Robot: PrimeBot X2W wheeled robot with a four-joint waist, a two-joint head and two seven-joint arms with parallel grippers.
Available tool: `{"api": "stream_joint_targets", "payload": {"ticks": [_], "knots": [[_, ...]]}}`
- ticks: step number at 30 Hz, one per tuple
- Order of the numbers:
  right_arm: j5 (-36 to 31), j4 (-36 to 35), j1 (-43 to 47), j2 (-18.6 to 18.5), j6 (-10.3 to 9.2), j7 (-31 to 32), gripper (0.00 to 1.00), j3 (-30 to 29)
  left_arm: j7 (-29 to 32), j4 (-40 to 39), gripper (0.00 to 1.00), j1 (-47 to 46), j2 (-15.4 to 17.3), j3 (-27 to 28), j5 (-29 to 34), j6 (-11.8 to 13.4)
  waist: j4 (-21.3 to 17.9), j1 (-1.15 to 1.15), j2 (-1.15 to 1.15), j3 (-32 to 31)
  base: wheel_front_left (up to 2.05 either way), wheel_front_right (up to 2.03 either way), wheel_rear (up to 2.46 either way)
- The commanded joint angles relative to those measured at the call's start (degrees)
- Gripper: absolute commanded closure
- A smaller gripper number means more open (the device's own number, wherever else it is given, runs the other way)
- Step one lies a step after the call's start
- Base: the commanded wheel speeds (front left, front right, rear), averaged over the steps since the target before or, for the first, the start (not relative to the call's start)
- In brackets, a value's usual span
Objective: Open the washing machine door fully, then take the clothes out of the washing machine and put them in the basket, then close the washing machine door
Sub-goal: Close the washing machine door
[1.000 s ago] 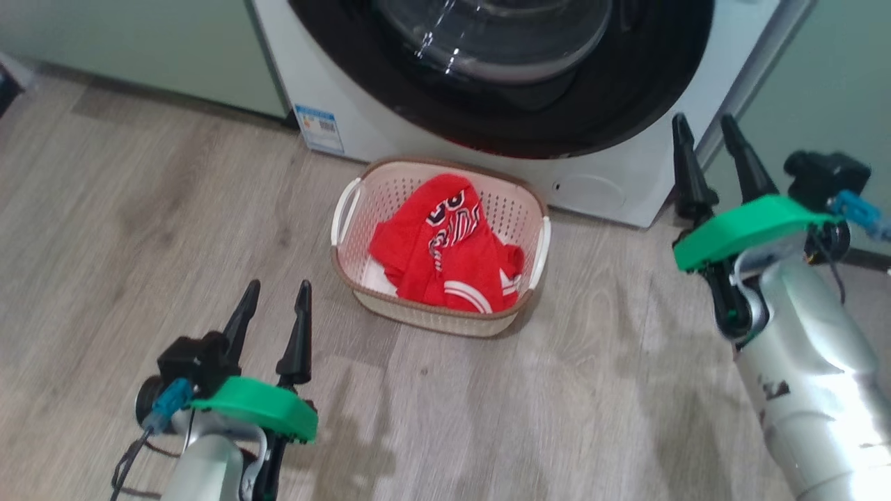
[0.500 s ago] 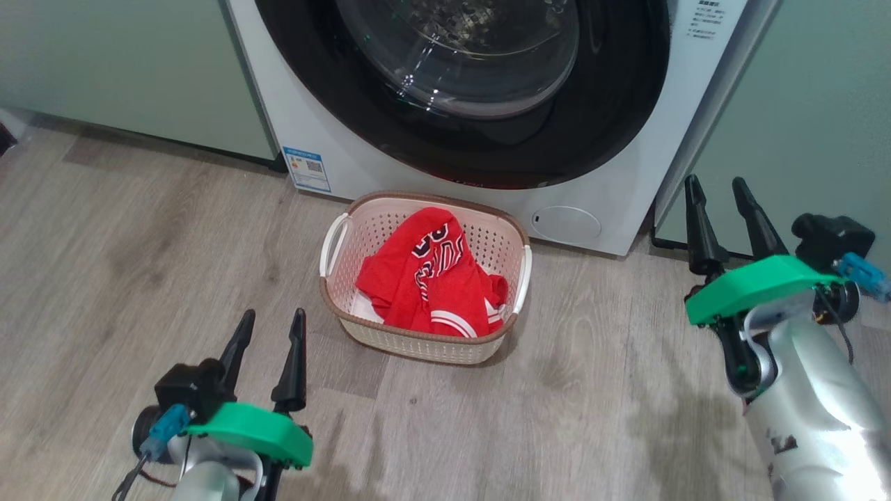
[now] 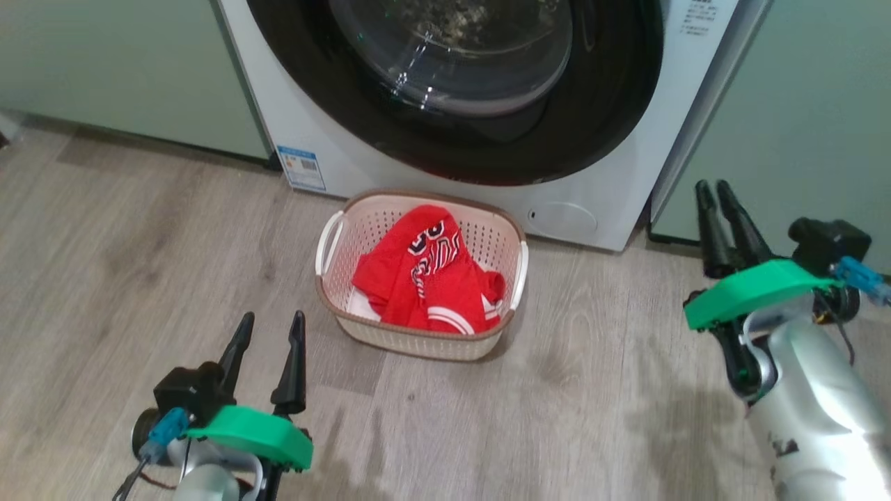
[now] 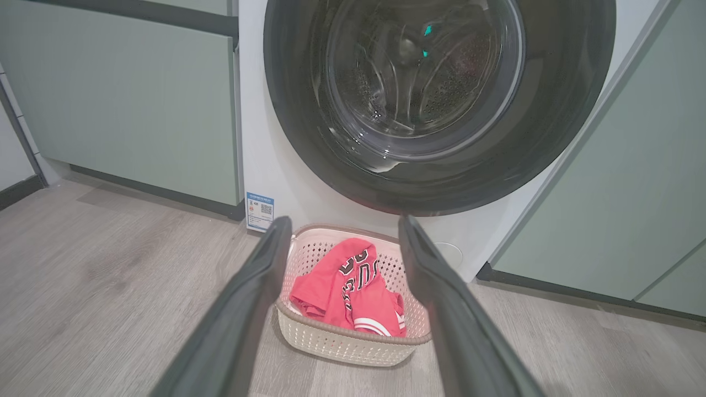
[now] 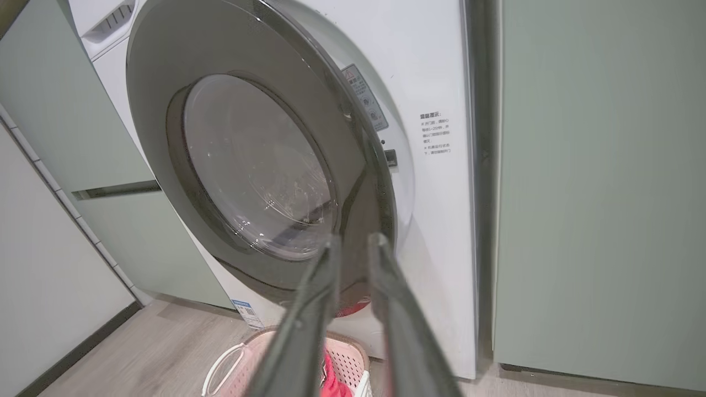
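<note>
The washing machine (image 3: pixel 612 202) stands white at the back. Its door (image 3: pixel 334 104), with a glossy black rim and a glass bowl, lies close against the front; in the right wrist view the door (image 5: pixel 165 82) shows a thin gap at its right edge. The cream basket (image 3: pixel 418 342) sits on the floor below the door, with the red clothes (image 3: pixel 418 278) piled inside. My left gripper (image 3: pixel 271 318) hangs open and empty at the lower left, pointing at the basket (image 4: pixel 342 344). Off the machine's lower right corner is my right gripper (image 3: pixel 713 186), its fingers narrowly apart and empty, aimed at the door's lower rim (image 5: pixel 354 238).
Pale green cabinets flank the machine on the left (image 3: pixel 104 62) and right (image 3: pixel 800 104). A blue sticker (image 3: pixel 301 168) and a round flap (image 3: pixel 562 218) mark the lower front. Wood floor (image 3: pixel 139 243) spreads around the basket.
The head view has shifted, bringing more of the machine into view. My right gripper's fingers have drawn much closer together. The left gripper stays open; the basket and clothes are unchanged.
</note>
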Motion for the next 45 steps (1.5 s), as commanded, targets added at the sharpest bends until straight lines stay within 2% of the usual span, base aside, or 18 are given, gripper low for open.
{"api": "stream_joint_targets", "payload": {"ticks": [1, 14, 19, 24, 38, 45], "knots": [[-0.2, -1.6, -3.2, -0.6, -0.05, -0.3, 1.0, 1.4, -0.4, -2.2, 0.0, -2.4, 0.6, 1.5, -0.1, -0.4, 0.3, 0.0, 0.0, 1.3, 0.0, 0.0, 0.0], [1.0, 6.3, -22.5, -5.8, -0.05, -0.3, 1.0, 7.2, -0.4, -3.0, 0.0, -9.4, 0.6, -4.1, -3.9, -0.4, 5.2, 0.0, 0.0, 12.5, 0.0, 0.0, 0.0], [1.7, 9.9, -28.3, -7.3, -0.05, -0.3, 1.0, 10.8, -0.4, -3.3, 0.0, -11.2, 0.6, -4.9, -4.7, -0.4, 6.6, 0.0, 0.0, 16.0, 0.0, 0.0, 0.0], [2.7, 11.9, -33.1, -8.5, -0.05, -0.3, 1.0, 11.9, -0.4, -3.7, 0.0, -13.1, 0.6, -6.4, -5.7, 0.0, 7.7, 0.0, 0.0, 19.1, 0.0, 0.0, 0.0], [-0.6, 16.0, -42.4, -10.4, -0.05, -0.3, 1.0, 5.7, -0.4, -4.7, 0.0, -15.6, 0.6, -9.1, -7.9, 1.3, 9.4, 0.0, 0.0, 24.2, 0.0, 0.0, 0.0], [-1.6, 15.9, -44.3, -10.6, -0.05, -0.3, 1.0, 1.4, -0.4, -4.8, 0.0, -16.2, 0.6, -9.3, -8.2, 1.5, 9.9, 0.0, 0.0, 25.1, 0.0, 0.0, 0.0]]}}
